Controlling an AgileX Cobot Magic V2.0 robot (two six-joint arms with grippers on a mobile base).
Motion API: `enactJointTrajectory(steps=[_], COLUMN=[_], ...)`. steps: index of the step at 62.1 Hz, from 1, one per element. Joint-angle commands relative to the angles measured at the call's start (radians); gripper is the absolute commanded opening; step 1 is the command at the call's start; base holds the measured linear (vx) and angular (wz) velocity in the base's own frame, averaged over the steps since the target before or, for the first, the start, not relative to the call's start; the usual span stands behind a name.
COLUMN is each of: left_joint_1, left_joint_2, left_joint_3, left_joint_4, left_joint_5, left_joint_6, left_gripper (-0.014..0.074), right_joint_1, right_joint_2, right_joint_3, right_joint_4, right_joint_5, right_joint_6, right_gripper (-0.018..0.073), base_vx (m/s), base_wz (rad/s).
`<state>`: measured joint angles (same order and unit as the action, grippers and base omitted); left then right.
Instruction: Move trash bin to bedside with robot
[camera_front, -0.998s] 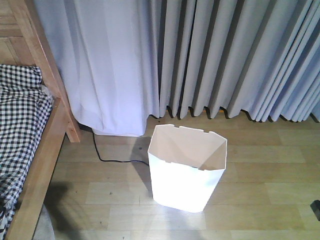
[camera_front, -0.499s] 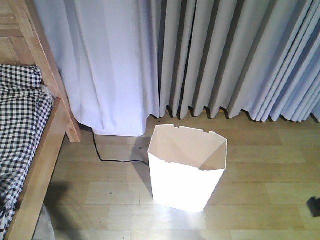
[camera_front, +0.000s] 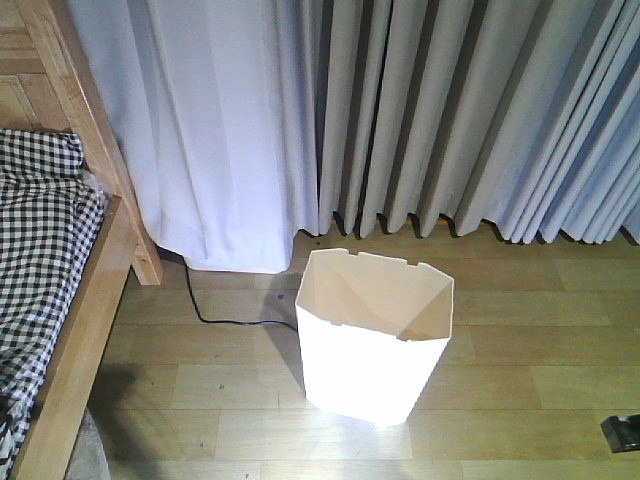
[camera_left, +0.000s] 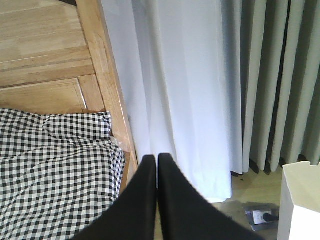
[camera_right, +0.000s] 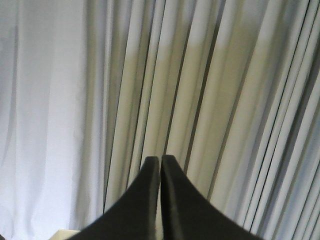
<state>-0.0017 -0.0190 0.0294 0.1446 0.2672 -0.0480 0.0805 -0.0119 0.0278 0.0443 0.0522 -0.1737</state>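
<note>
The white faceted trash bin (camera_front: 375, 345) stands upright and empty on the wooden floor, right of the bed and in front of the curtains. The bed's light wooden frame (camera_front: 88, 300) and checkered bedding (camera_front: 40, 250) fill the left edge; a floor gap separates them from the bin. In the left wrist view my left gripper (camera_left: 157, 159) is shut on nothing, above the bedding (camera_left: 55, 170) and frame (camera_left: 107, 85), with the bin's corner (camera_left: 300, 200) at lower right. My right gripper (camera_right: 160, 160) is shut, empty, facing the curtains. A small black robot part (camera_front: 624, 431) shows at the bottom right.
Grey and white curtains (camera_front: 400, 110) hang to the floor behind the bin. A black cable (camera_front: 215, 318) runs along the floor between bed and bin. A floor socket (camera_left: 260, 217) lies near the curtain hem. A bedpost (camera_front: 100, 150) stands by the curtain.
The black robot part at the bottom right edge has shifted slightly left and down. The bin and bed sit where they were.
</note>
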Motion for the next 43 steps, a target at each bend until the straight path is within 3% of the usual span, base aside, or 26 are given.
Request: enactJointTrajectory(steps=[1,43], left_joint_1=[-0.006,-0.006], left_joint_2=[-0.008,-0.008], left_joint_3=[0.029,0.029], left_joint_4=[-0.004,-0.004], left_joint_5=[-0.074,-0.074], left_joint_6=[-0.008,-0.008], left_gripper=[-0.0006,-0.0006], right_joint_1=[0.002,0.002], right_joint_2=[-0.012,-0.012], right_joint_3=[0.019,0.018], right_joint_4=[0.007,0.011], right_joint_5=[-0.080,-0.079], right_joint_6=[-0.018,-0.013], right_gripper=[-0.0011,-0.0011], base_vx=[0.00,0.00], base_wz=[0.00,0.00])
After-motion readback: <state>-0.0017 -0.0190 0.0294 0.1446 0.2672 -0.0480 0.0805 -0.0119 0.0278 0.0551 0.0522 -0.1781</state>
